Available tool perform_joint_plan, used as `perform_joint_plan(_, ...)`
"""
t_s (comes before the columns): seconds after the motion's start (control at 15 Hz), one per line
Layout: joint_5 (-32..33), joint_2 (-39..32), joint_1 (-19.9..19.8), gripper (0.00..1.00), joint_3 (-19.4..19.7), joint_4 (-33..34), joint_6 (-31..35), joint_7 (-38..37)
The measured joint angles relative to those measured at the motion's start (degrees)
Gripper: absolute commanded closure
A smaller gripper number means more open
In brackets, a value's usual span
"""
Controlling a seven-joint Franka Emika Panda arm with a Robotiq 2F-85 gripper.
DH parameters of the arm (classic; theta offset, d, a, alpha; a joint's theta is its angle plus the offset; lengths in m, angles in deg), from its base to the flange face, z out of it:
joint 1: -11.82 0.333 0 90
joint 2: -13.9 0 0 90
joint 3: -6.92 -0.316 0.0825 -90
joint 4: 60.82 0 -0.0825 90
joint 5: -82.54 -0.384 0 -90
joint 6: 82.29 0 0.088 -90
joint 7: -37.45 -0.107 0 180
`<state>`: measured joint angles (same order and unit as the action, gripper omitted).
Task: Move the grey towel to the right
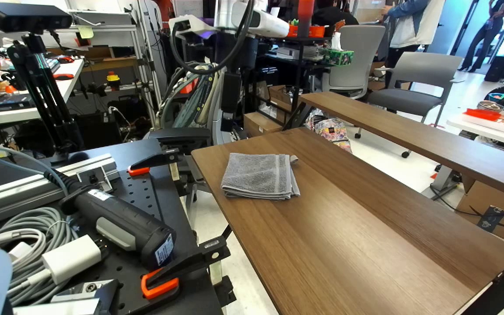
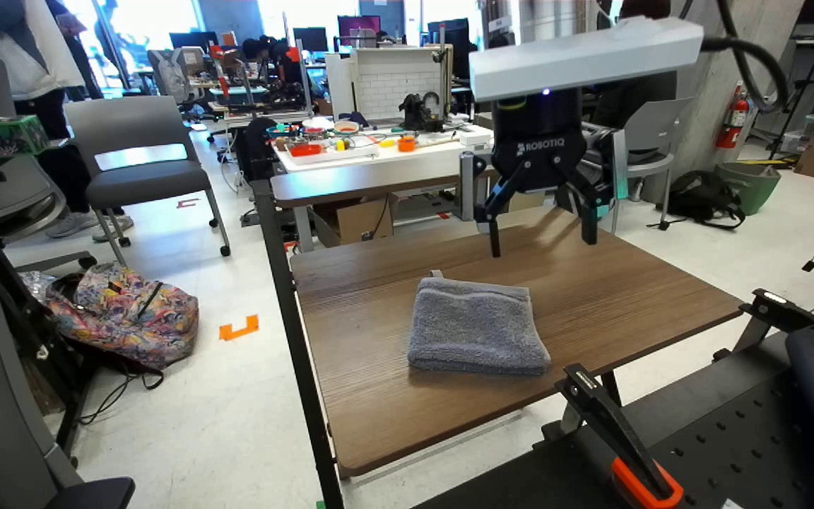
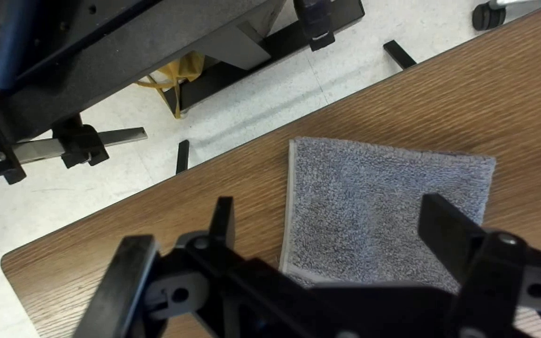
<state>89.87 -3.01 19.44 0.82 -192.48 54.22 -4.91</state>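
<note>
The grey towel (image 2: 474,325) is folded into a roughly square, layered stack with a rough pile surface. A small tab projects at one corner in both exterior views; the wrist view shows a pale hem. The towel lies flat on the wooden tabletop (image 2: 350,346), near the edge facing the black bench (image 2: 718,431).

The gripper (image 2: 543,237) is spread wide above the tabletop. In the wrist view, one finger overlaps the towel and the opposite finger appears beside it.

Containers: the green tissue box (image 1: 339,57) has white tissue protruding from its top. The orange bin (image 1: 316,32) holds items too small to identify. Contents of the green bin (image 2: 753,191) cannot be determined.

The white power adapter (image 1: 71,259) appears only in an exterior view; the yellow item (image 3: 188,68) near the bench, only in the wrist view.
</note>
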Motion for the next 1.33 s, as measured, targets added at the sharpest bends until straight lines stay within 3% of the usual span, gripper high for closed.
perform_joint_plan(1.33,-0.3,-18.0,3.8,0.0,4.6,11.3,9.8,1.8)
